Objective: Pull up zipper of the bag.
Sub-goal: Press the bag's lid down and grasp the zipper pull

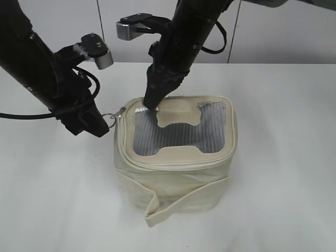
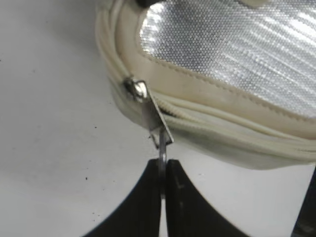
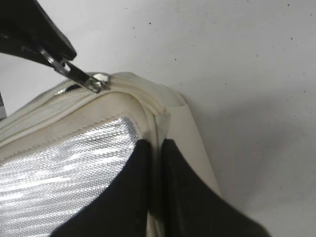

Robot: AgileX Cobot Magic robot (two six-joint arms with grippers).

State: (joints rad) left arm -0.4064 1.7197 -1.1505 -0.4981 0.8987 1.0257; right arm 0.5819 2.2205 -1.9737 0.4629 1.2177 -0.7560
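White tabletop (image 1: 283,157) and a pale wall are seen behind everything. On the tabletop, near the middle, the bag (image 1: 176,178) is stood upright, w/ its grey mesh lid facing up and a loose strap (image 1: 173,202) hanging at the front.

Exterior view: the left gripper (image 1: 100,123) is held just beside the bag's top left corner. A small ring pull (image 1: 112,116) is seen at its tip. The right gripper (image 1: 152,102) is pressed down on the lid's back left part, prob. to keep the bag from sliding. The zipper (image 1: 157,164) is still open along the front edge. The jaws can't be judged well from here.

Left wrist view: the left gripper (image 2: 162,173) is shown close up. Its jaws are pressed together, pinching the thin ring pull (image 2: 162,150). The silver slider (image 2: 136,90) is sat at the lid's corner. Next to it the track is still open. This pinch is also shown clearly in the right wrist view.

Right wrist view: the right gripper (image 3: 155,163) is seen w/ its jaws close together on the lid's edge seam; whether cloth is truly nipped can't be told. The slider (image 3: 98,79) is seen from the other side, pulled tight.

Judged from all this, the pull is grabbed and the zip is still mostly open; the left side and front are left to close.
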